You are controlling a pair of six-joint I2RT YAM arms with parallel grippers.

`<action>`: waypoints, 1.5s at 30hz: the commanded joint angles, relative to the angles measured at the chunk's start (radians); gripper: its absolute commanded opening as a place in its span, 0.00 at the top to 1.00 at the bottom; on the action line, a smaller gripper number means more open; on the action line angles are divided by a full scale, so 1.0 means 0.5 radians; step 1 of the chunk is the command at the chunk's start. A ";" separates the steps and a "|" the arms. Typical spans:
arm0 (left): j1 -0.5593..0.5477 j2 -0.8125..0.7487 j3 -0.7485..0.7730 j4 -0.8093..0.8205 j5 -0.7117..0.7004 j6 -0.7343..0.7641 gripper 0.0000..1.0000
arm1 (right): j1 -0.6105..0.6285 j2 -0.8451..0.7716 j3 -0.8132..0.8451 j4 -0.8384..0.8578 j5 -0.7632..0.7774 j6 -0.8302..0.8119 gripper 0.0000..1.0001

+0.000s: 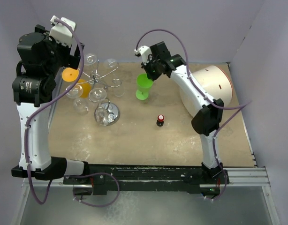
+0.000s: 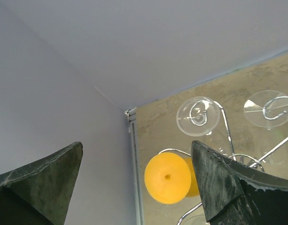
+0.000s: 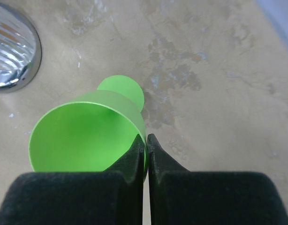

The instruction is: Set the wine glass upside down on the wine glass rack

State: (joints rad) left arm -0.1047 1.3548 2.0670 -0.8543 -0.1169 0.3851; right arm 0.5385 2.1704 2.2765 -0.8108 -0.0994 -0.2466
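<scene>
We saw the right hand (image 3: 147, 138) pinching the rim of the green wine glass (image 3: 87, 136), one finger inside the bowl and one outside, the two pressed almost together on the thin wall. The glass was mouth up, its foot toward the tabletop (image 1: 134, 140). We could not tell whether the foot rested on it or hung just above. The glass was to the right of the rack (image 1: 117, 111), near it but apart.

The rack stood on its shiny round base at the back left of the tabletop. Several clear glasses (image 1: 91, 59) hung upside down from its curled wire arms, and an orange glass (image 2: 167, 177) hung foot up at its left side. The left hand (image 2: 137, 150) was above that side of the rack, its fingers spread wide and holding nothing, the orange foot showing below the gap.

A small dark bottle with a red cap (image 1: 160, 120) stood in front of the green glass, apart from it. A big white cylinder (image 1: 207, 89) sat at the right edge.
</scene>
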 commanded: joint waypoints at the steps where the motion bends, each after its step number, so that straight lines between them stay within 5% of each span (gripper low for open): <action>1: 0.016 -0.007 0.088 0.023 0.290 -0.054 0.01 | -0.048 -0.401 0.004 0.114 0.027 -0.068 1.00; 11: 0.001 0.078 0.123 0.076 1.040 -0.264 0.01 | -0.130 -0.797 -0.058 0.234 0.010 -0.073 1.00; 23: -0.360 0.305 0.117 0.264 1.206 -0.586 0.02 | -0.135 -0.990 0.124 0.391 -0.071 -0.110 1.00; 31: -0.368 0.459 0.147 0.453 1.459 -1.150 0.08 | -0.135 -1.118 0.172 0.349 -0.168 0.000 1.00; 45: -0.368 0.643 0.054 0.812 1.754 -1.590 0.18 | -0.138 -1.240 0.163 0.247 -0.453 -0.014 1.00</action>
State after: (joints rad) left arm -0.2886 1.6764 2.1109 -0.5671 0.6727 -0.3061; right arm 0.4709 1.5696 2.3302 -0.7033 -0.2810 -0.2592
